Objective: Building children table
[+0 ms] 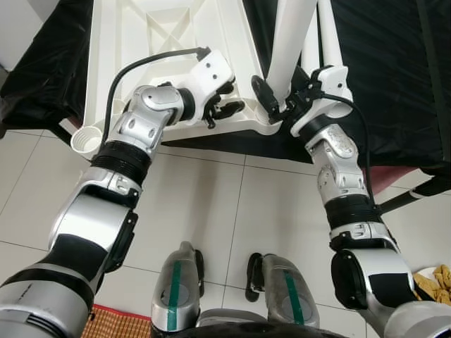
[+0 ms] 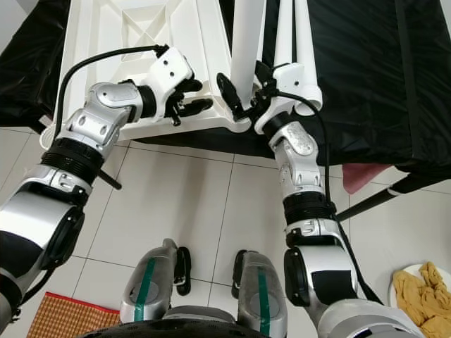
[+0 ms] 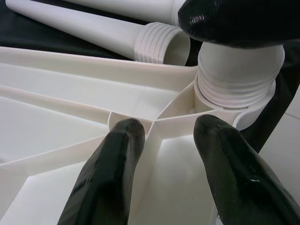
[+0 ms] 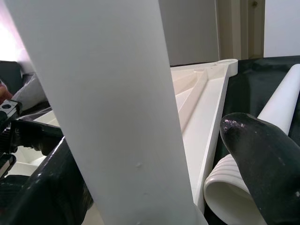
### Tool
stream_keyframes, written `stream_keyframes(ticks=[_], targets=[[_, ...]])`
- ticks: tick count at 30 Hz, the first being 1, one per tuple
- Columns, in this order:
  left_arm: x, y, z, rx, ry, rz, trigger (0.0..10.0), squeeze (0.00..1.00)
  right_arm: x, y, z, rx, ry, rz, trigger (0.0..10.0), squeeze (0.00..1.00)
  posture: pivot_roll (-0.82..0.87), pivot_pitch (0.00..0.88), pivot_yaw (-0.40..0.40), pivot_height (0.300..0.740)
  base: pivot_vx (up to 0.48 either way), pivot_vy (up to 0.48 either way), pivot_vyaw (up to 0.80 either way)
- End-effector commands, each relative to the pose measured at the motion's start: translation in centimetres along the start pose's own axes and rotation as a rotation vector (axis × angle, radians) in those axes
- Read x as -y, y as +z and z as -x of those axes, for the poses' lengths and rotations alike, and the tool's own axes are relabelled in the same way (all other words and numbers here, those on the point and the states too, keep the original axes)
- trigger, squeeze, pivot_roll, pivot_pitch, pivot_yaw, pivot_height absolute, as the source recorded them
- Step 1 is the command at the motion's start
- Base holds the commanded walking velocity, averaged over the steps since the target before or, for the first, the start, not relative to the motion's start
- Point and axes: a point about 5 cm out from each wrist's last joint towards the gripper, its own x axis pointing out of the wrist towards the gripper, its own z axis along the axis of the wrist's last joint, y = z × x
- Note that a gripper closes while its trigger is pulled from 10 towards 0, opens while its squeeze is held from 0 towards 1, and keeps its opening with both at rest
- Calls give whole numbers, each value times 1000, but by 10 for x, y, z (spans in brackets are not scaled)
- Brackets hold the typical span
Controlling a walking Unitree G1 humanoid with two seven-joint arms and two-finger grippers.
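Here, near the upper centre of the left eye view, the right end effector has its two black fingers closed around a white table leg. The leg stands upright with its threaded end seated in the corner socket of the upturned white tabletop, probably so it can be screwed in. Just to its left, the left end effector rests on the ribbed underside near that corner, fingers parted and holding nothing, apparently pressing the tabletop steady. The tabletop lies upside down on a black-draped bench, filling the upper left of the frame. More loose legs lie beside it, toward the upper right. Another empty socket overhangs the tiled floor at the left.
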Motion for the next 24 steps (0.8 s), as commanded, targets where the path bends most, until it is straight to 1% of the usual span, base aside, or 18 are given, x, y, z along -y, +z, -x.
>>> stream_keyframes(ticks=[1,9,13,14,15,18,23,24], targets=[[-8,-2,3,-12,112,-10,10000,0,2,1,-1,5,-7,-1,10000,0,-67,0,61,740,0,0,0],[-9,-3,5,-12,116,-18,10000,0,5,1,-1,5,-11,1,10000,0,-50,0,49,740,0,0,0],[-8,-2,3,-5,122,-14,10000,0,5,1,0,5,-15,-6,10000,0,-37,0,36,740,0,0,0],[-7,-2,2,-2,123,-13,10000,0,5,0,0,5,-15,-7,10000,0,-37,0,36,740,0,0,0],[-3,-2,0,3,115,-5,10000,0,4,-1,0,3,-13,-10,10000,0,-27,0,26,740,0,0,0],[4,-1,-3,18,97,-15,10000,0,2,-2,-1,0,-10,-18,10000,0,-30,0,26,740,0,0,0],[6,-6,-2,14,98,4,10000,0,0,-2,-4,0,-3,-22,10000,0,-49,0,21,740,0,0,0],[6,-6,-1,17,96,20,10000,0,-1,-2,-4,1,-1,-22,10000,0,-50,0,22,740,0,0,0]])
